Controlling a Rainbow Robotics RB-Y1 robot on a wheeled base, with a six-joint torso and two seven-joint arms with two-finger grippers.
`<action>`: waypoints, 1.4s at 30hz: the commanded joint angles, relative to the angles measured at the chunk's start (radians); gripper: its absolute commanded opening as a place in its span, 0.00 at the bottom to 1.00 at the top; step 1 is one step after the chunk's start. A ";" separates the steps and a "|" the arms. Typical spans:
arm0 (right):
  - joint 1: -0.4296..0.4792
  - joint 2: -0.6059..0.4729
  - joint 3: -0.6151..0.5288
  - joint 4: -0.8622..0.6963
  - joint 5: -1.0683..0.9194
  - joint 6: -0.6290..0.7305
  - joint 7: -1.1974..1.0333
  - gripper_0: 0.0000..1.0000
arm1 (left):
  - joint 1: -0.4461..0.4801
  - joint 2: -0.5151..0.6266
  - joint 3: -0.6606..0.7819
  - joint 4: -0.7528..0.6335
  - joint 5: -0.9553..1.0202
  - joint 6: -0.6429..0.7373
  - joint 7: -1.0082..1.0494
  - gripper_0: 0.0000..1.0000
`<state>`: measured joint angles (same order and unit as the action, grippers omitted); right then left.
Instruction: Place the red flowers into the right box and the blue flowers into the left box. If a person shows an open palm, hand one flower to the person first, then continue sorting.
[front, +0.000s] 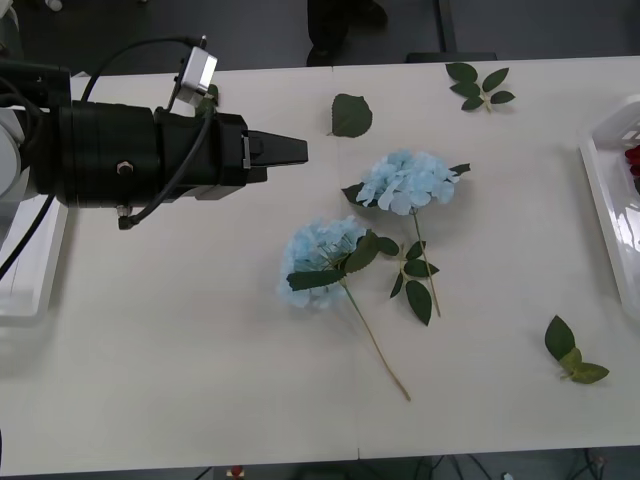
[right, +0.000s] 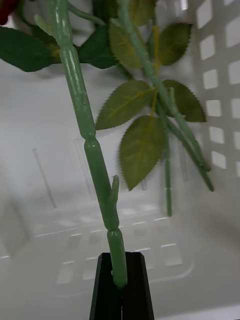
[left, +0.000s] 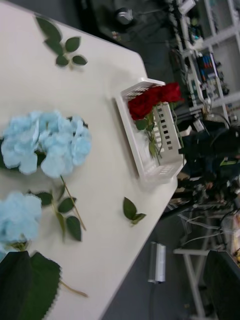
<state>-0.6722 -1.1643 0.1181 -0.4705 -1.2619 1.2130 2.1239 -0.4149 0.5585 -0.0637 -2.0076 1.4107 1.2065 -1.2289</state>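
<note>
Black fingers of the right gripper were pinched on the thin green stem of a red rose, held over the white plastic right box. The left gripper hung open just beside two fluffy pale-blue hydrangeas lying on the cream table.
</note>
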 joint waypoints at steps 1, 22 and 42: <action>-0.006 0.022 -0.018 0.016 0.068 -0.069 -0.016 0.00 | 0.054 0.031 -0.073 -0.129 -0.121 0.007 0.074 1.00; 0.005 0.133 -0.017 0.032 0.220 -0.251 -0.016 0.68 | 0.116 0.072 0.053 -0.197 -0.219 0.162 -0.388 1.00; 0.006 0.120 -0.101 -0.370 -0.086 0.312 0.018 0.99 | 0.331 0.040 0.134 0.090 0.300 -0.025 -1.408 1.00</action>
<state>-0.6680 -1.0343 0.0245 -0.7450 -1.3088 1.4761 2.1228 -0.1082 0.6007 0.0671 -1.9405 1.6495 1.2047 -2.7113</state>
